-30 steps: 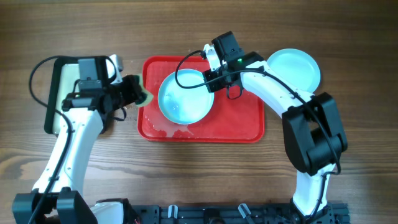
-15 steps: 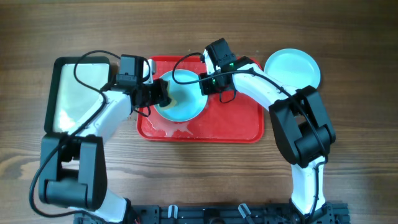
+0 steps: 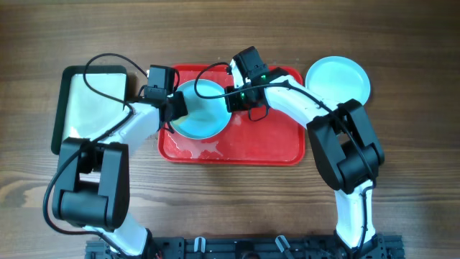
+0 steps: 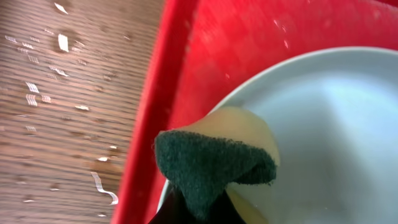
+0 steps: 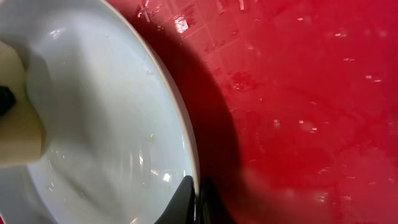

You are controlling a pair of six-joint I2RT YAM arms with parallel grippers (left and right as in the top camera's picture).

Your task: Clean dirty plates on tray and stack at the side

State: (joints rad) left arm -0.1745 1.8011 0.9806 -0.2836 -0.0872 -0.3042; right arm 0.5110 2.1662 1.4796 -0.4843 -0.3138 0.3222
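Surface: wood-grain table (image 3: 230,201), flecked with water droplets (image 4: 59,42) just outside the tray's left rim.
Tray: red tray (image 3: 266,140) sat mid-table, its floor wet and glistening.
Plate in hand: pale blue plate (image 3: 205,115) was over the tray's upper-left part. Its far rim looked raised, though how much it tilted could not be judged.
Right gripper: right gripper (image 3: 231,99) was clamped on that plate's right rim, the edge passing between its fingertips (image 5: 185,194).
Left gripper: left gripper (image 3: 178,108) was pinched shut on a sponge (image 4: 211,165), green scouring face outward and yellow foam behind, pressed on the plate's left edge.
Change: a second before, the sponge hung just off the tray's left rim and the plate lay lower and nearer the tray's centre. Half a second before, the sponge had reached the plate. By this moment both arms had drawn together and the plate had shifted up and left.
Meaning: scrubbing of this plate had probably just begun; stacking still lay ahead.
Side plate: another pale blue plate (image 3: 338,79) rested on the table, right of the tray and clear of it. The plate in hand looked almost white up close.
Other: black-rimmed tray (image 3: 61,108) lay at the left, pale inside.
Writing: no brand, label or lettering could be read in any view.
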